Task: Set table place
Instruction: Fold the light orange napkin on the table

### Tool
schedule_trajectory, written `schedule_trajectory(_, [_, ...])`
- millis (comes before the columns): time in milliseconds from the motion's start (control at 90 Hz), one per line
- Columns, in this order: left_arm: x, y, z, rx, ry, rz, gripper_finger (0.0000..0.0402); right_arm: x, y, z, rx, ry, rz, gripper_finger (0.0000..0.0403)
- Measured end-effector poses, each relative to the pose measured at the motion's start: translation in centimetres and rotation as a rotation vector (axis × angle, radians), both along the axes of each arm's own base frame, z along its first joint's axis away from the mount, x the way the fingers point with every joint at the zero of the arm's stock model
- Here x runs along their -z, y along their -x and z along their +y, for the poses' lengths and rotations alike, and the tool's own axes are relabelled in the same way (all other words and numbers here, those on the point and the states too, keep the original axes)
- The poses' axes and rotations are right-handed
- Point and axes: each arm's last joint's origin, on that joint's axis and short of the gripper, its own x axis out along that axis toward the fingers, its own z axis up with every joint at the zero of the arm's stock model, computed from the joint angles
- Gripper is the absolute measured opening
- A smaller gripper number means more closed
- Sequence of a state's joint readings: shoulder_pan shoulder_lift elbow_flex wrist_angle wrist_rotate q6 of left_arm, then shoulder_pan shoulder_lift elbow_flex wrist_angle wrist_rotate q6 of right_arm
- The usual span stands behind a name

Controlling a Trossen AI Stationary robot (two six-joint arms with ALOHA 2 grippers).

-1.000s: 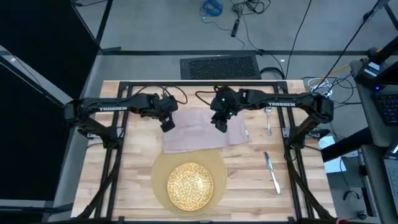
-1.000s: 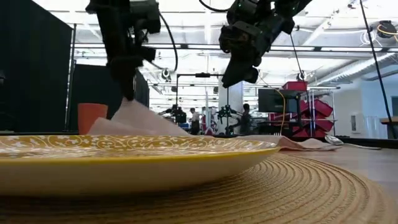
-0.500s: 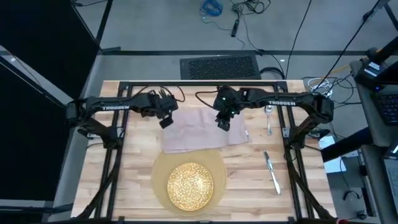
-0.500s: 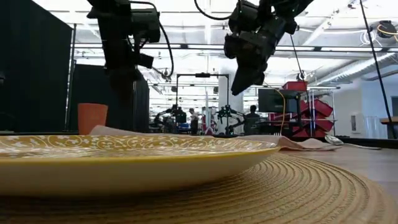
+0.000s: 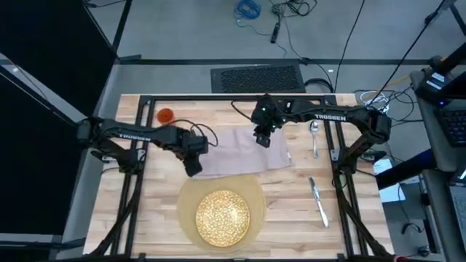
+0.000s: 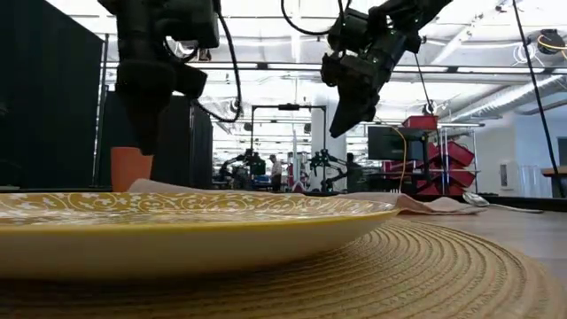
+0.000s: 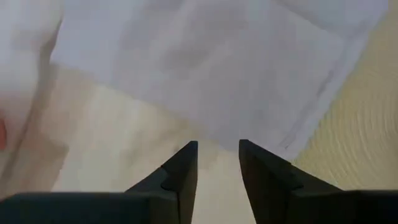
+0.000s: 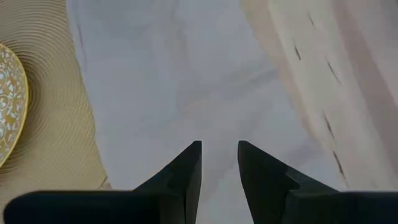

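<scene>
Far left on the table (image 5: 145, 211), behind the left hand: small orange cup (image 5: 165, 115), upright, well apart from everything else. Left hand (image 5: 192, 167) over the near left corner of the pinkish-grey napkin (image 5: 237, 149), fingers (image 7: 180, 177) parted by a narrow gap with nothing between them, cloth edge and bare planks just past the tips. Just in front of that hand: round tan mat (image 5: 188, 195) with the gold-speckled plate (image 5: 222, 217) lying on it, mat's far rim under the napkin's near edge. Napkin spread flat between the two hands. Right hand (image 5: 263, 140) raised above the napkin's far right part, fingers (image 8: 183, 174) also slightly apart and empty, cloth below them. To the right of that hand, past the napkin's edge: a steel piece of cutlery (image 5: 314, 138) lying on the planks, kind not clear. Nearer the front and further right: knife (image 5: 317, 200), on bare table, well apart from the mat.
</scene>
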State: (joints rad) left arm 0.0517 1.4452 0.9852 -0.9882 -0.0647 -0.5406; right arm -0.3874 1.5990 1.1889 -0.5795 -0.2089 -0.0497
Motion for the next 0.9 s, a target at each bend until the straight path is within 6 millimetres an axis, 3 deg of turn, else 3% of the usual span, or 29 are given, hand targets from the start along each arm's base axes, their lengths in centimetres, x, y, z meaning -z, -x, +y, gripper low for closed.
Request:
schedule_trajectory(389, [2.4,1.5,-0.2,-0.335,0.044,0.063,0.0102,1.3,0.5,0.2,-0.037,0.006,0.041,0.0091])
schedule_trajectory(667, [3.0,0.4,-0.2,-0.355,0.092,-0.067,0.0102,2.3,1.0,0.4,-0.066,0.008,0.080,0.0091])
schedule_trajectory(900, [3.0,0.6,-0.1,-0.362,0.049,-0.049,0.0102,2.8,1.4,0.6,-0.081,0.000,0.116,0.0091])
